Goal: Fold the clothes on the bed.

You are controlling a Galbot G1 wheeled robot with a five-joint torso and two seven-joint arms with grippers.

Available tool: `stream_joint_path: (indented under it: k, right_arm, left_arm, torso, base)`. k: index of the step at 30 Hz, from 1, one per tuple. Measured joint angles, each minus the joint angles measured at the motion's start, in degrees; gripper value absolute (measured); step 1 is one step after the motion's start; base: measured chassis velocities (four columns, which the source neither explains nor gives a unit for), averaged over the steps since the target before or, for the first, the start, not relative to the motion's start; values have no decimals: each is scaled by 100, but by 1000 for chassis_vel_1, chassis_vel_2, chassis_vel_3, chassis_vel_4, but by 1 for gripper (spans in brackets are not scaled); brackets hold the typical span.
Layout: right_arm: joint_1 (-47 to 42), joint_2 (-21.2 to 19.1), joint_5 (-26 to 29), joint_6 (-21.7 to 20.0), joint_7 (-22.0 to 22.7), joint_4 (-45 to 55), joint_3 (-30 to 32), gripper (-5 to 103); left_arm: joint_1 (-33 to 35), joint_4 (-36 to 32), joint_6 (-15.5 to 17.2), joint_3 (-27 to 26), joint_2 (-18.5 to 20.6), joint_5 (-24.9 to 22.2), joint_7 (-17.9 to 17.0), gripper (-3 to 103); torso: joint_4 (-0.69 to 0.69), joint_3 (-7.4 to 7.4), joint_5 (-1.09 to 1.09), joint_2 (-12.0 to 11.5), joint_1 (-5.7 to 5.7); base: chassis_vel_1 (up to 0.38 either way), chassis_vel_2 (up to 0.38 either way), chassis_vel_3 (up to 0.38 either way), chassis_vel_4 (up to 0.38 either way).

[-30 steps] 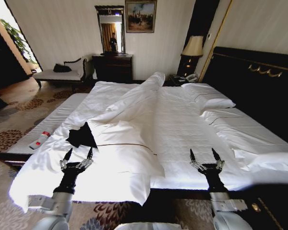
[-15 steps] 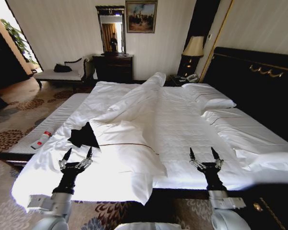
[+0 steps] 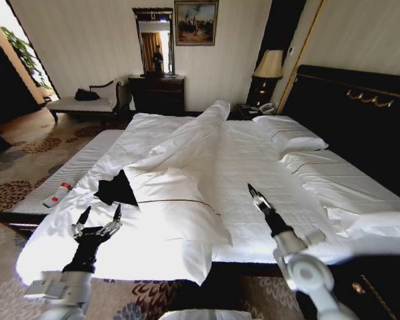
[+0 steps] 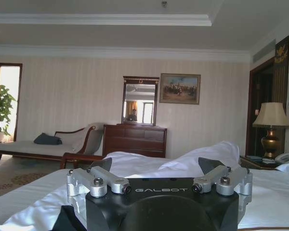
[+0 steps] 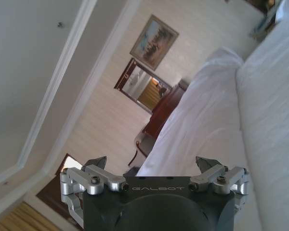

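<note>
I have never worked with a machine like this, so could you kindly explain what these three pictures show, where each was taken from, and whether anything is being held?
This is a wheeled robot with two arms, standing at the side of a large bed with white sheets.

The wide picture comes from a camera on its head, looking forward and down. The left hand hovers over the near corner of the duvet, fingers spread. The right hand is turned on its side over the sheet.

The other two pictures come from cameras on the wrists, each looking out past that arm's own hand: the left hand level, the right hand tilted, so the room looks slanted.

A black T-shirt lies crumpled on the duvet just beyond the left hand. A small white-and-red bottle lies on the pale bench beside the bed.

Both hands are open and hold nothing.
</note>
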Motion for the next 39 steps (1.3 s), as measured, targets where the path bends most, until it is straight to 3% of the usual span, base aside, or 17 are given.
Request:
stream_joint_path:
  k: [4, 8, 14, 18, 21, 24, 39]
  right_arm:
    - [758, -54, 581, -261, 176, -712, -359, 100]
    - [1258, -84, 812, -496, 346, -1114, -560, 100]
    - [1800, -157, 896, -903, 418, -1460, -846, 100]
    - [2272, -222, 1070, -1505, 418, -1810, -1144, 100]
    - [2374, -217, 1130, -1620, 420, -1893, -1228, 100]
    - [2733, -69, 1181, -1850, 515, -2202, -1540, 100]
    - [4093, 1028, 800, -1809, 634, -3670, -2415, 100]
  left_arm:
    - [37, 6, 58, -93, -3, 1, -32, 100]
    - [21, 34, 107, -40, -50, 70, -54, 100]
    - [37, -84, 225, 61, -176, 24, -110, 100]
    - [67, -167, 235, 34, -251, 20, -134, 100]
    - [77, -184, 232, 21, -264, 20, -136, 100]
    - [84, -186, 223, -65, -273, 22, -140, 100]
    - [5, 110, 163, -88, -268, 97, -149, 100]
  torso:
    - [-1, 0, 2, 0, 0]
    - [-1, 0, 1, 0, 0]
    - [-1, 0, 0, 0, 0]
    - [-2, 0, 0, 0, 0]
    - [0, 0, 0, 0, 0]
    - [-1, 0, 0, 0, 0]
    - [0, 0, -1, 0, 1]
  base:
    - [0, 0, 0, 0]
    - [0, 0, 0, 0]
    - [0, 0, 0, 0]
    - [0, 0, 0, 0]
    - [0, 0, 0, 0]
    - [0, 0, 0, 0]
    - [0, 0, 0, 0]
